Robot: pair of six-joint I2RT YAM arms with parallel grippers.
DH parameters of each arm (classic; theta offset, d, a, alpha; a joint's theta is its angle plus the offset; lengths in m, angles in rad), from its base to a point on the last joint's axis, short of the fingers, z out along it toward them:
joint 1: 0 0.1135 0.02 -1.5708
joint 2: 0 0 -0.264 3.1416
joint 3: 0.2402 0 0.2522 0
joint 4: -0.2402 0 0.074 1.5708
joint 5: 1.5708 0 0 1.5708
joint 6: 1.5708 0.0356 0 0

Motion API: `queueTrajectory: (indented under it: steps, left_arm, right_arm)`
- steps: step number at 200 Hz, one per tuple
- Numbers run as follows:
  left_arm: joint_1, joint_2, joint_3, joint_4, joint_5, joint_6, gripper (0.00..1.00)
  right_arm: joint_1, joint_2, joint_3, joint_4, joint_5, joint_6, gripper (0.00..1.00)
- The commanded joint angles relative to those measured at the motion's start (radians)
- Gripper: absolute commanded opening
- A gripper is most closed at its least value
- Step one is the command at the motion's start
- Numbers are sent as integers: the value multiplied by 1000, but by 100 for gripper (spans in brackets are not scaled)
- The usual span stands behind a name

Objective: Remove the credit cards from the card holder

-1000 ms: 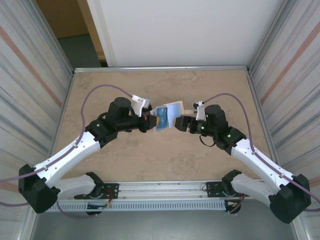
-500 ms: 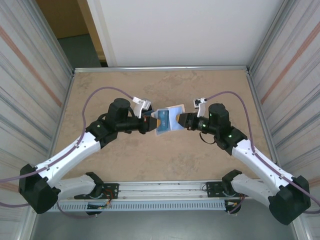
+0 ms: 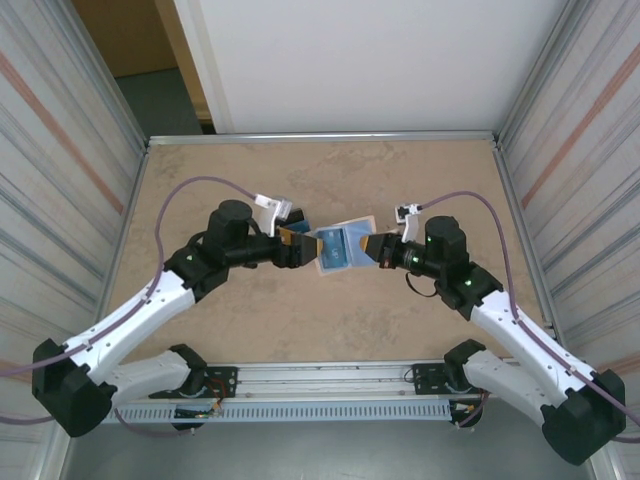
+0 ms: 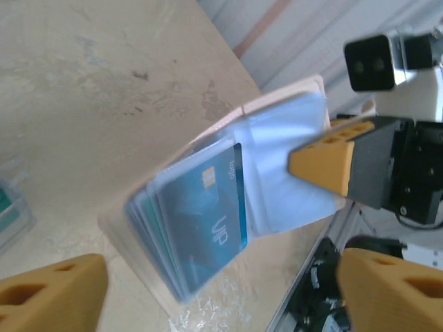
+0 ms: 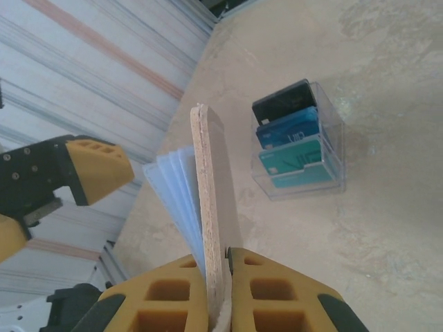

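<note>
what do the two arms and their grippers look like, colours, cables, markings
The left arm and right arm have white shells and black joints with small green lights. The left gripper and right gripper carry mustard-yellow pocketed fingers on black mounts. A purple-grey cable loops to each wrist.

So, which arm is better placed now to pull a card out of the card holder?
Left. The right gripper is shut on the card holder, holding it, so it is busy. The left gripper is open, facing the teal card that sticks out.
</note>
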Motion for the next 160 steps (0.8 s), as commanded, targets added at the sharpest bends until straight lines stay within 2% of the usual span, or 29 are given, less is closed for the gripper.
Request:
queueTrajectory:
  steps: [1, 55, 95, 136, 160]
  left_arm:
    - [-20, -45, -22, -46, -162, 19, 99]
    - [-70, -44, -43, -77, -317, 37, 99]
    - [-79, -33, -50, -76, -358, 39, 99]
    - [-83, -39, -67, -72, -394, 42, 99]
    - [-88, -36, -80, -68, -404, 42, 99]
  right_arm:
    - [6, 2, -5, -37, 36, 51, 0]
    - [99, 100, -15, -41, 73, 135, 0]
    - [154, 267, -6, 40, 49, 169, 0]
    - [156, 427, -4, 172, -23, 228, 0]
    - [154, 496, 6, 186, -43, 232, 0]
